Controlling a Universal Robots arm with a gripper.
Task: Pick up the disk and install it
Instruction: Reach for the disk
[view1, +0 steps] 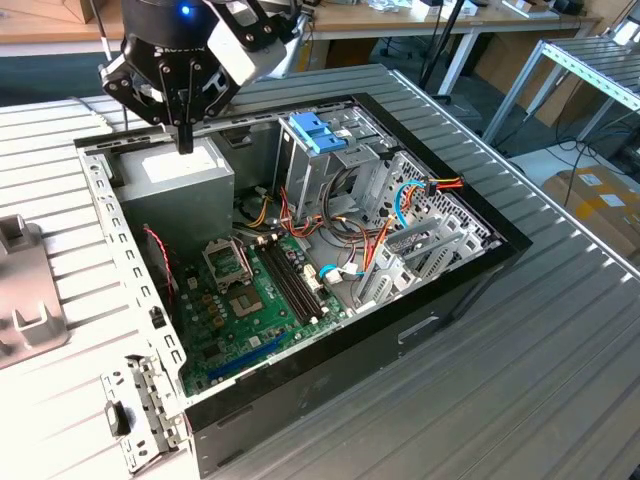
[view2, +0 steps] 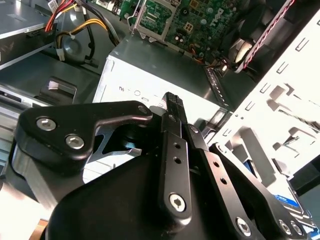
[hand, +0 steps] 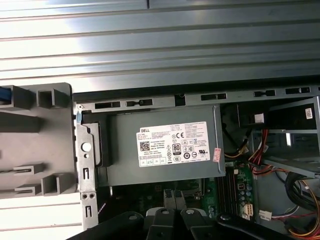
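Site is presenting as a robotics lab or workshop. A robot arm is hanging over an opened computer case, which is lying on a ribbed metal table. Its motherboard and wiring are lying exposed. Workbenches are standing behind. A frame of aluminium profiles is standing at the exterior view's right, with cardboard boxes sitting on the floor near it and cables trailing nearby.
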